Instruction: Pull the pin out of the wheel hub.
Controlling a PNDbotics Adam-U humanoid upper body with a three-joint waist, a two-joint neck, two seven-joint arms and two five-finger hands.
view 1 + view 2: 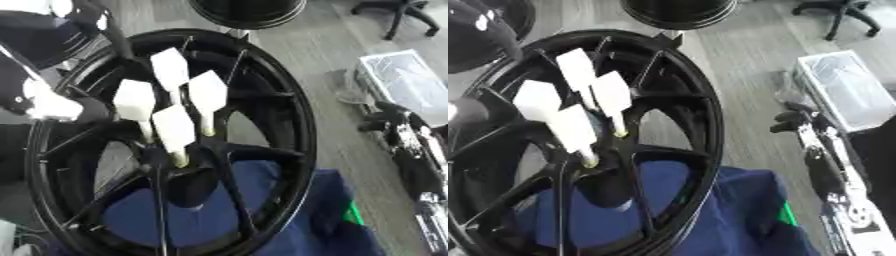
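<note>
1. My right hand (796,121) hangs at the right of the scene, well apart from the wheel hub (296,120). It holds nothing; it is mostly spread.
2. My left hand shows at the top left, by the wheel. A glossy black and white shape (35,97) sits at the hub's left edge, and it is that hand.
3. Four pins stand clustered at the middle of the hub, tilted toward the far side. Each has a cube-shaped white head on a thin stem with a yellowish foot.
4. The nearest pin (173,127) is seated lowest, just left of centre. The other three stand behind it.
5. The pins look light and rigid, probably plastic. The broad white head is the obvious place to pinch, flat faces between thumb and fingers.
6. The stem looks slim, so I would pull along its own line, not sideways, or it may jam or snap.
7. The black hub looks heavy and rests on a blue cloth (289,210). I expect it to stay put.
</note>
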